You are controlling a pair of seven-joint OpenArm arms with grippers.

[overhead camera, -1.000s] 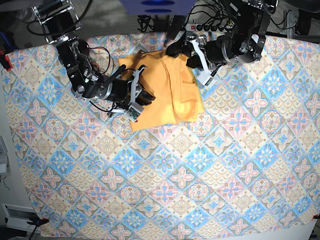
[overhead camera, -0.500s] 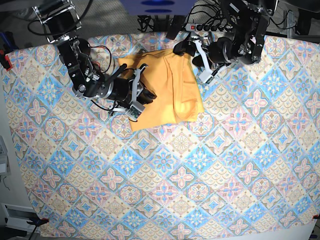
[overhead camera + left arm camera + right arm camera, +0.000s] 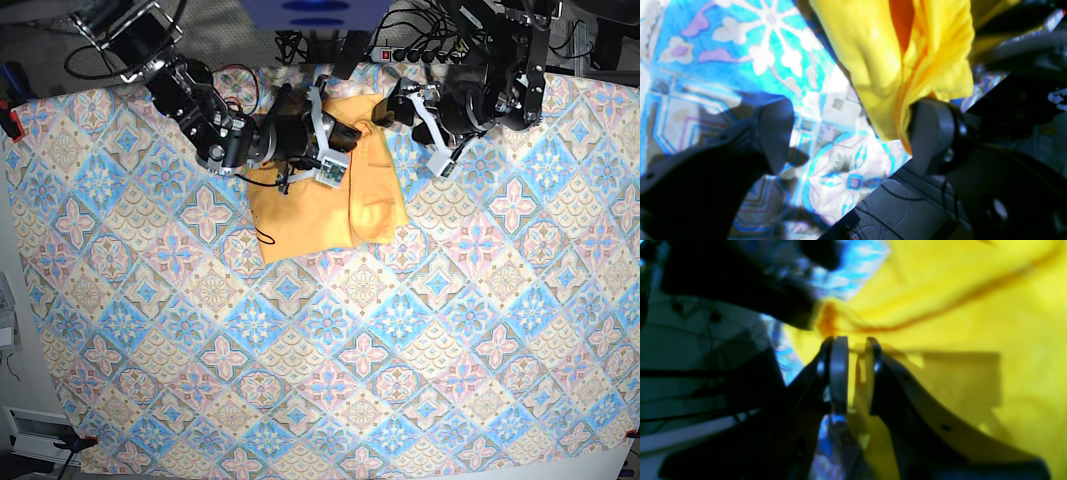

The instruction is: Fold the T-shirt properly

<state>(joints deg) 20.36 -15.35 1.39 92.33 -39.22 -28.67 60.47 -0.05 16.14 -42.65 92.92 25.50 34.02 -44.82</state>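
Creased yellow cotton T-shirt (image 3: 330,205), patterned tablecloth (image 3: 400,330)

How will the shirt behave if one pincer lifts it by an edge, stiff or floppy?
Probably floppy: the shirt lies in soft folds and creases, and its corner droops in the left wrist view. Likely light, since thin layers bunch easily by the right pincer. It may slide rather than hold shape on the smooth tablecloth, so a fold could come undone.
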